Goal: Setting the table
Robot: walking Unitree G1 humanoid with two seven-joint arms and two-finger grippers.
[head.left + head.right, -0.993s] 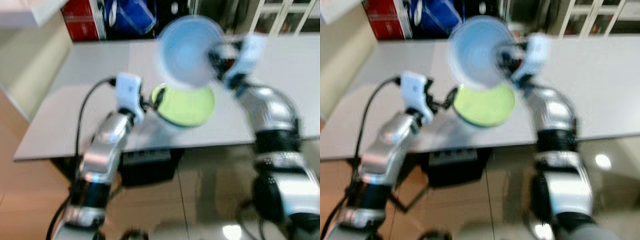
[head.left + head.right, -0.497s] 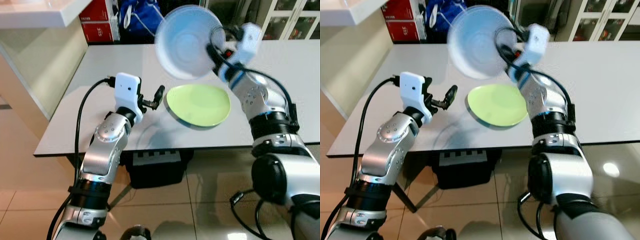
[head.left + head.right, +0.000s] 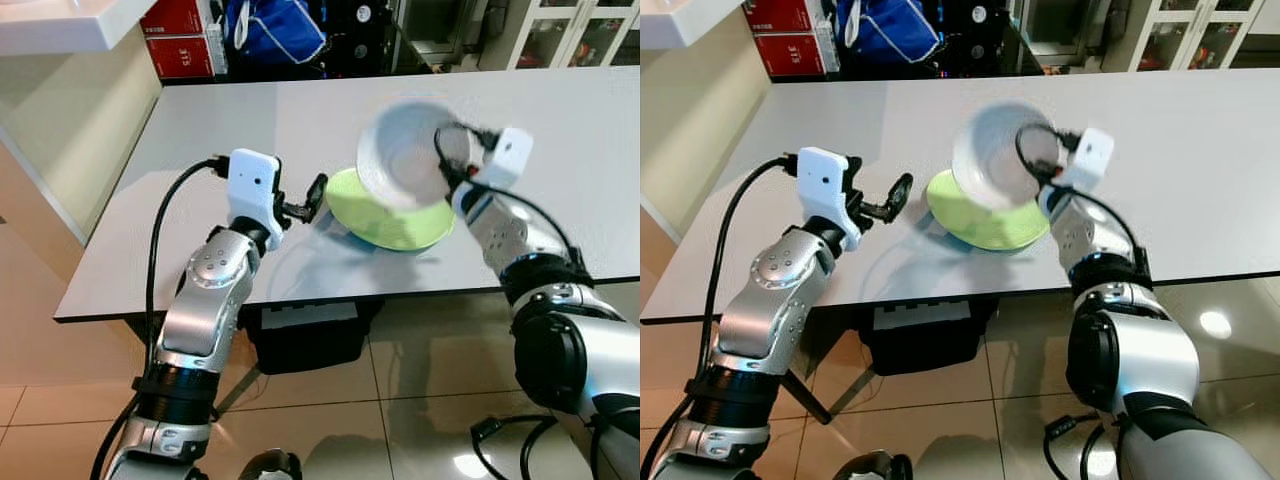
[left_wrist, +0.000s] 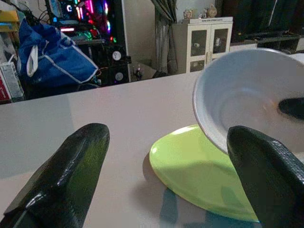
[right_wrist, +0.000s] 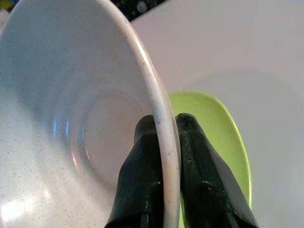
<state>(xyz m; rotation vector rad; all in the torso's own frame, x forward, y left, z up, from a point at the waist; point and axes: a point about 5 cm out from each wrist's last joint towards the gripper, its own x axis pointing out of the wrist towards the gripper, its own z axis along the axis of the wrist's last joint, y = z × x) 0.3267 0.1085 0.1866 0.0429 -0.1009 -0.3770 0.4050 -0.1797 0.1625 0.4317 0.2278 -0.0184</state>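
Head views: grey table w/ a green plate near its front edge. Right gripper holds a white bowl tilted on edge above the plate, opening facing toward the robot's left. The bowl is a bit blurred in the head views. Whether its lower rim touches the plate can't be told from there.

Right wrist view gives the grip detail: two black fingers pinch the bowl's rim, one inside the bowl, one outside, closed tight on the thin wall. Green plate shows just behind the rim, below the bowl.

Left wrist view shows the other side: bowl seen from the plate's left, tilted, its lower edge over the plate's far half; a dark fingertip shows inside the bowl. Plate lies flat w/ a shadow under its near edge. This view also takes in the room behind: a blue bag, a white cabinet, coloured lights.

Left gripper hovers low over the table just left of the plate, fingers spread wide, nothing between them; plate and bowl sit ahead of it in the gap. Not touching the plate.

Red boxes stand beyond the table's far left corner; a black box sits under the table.
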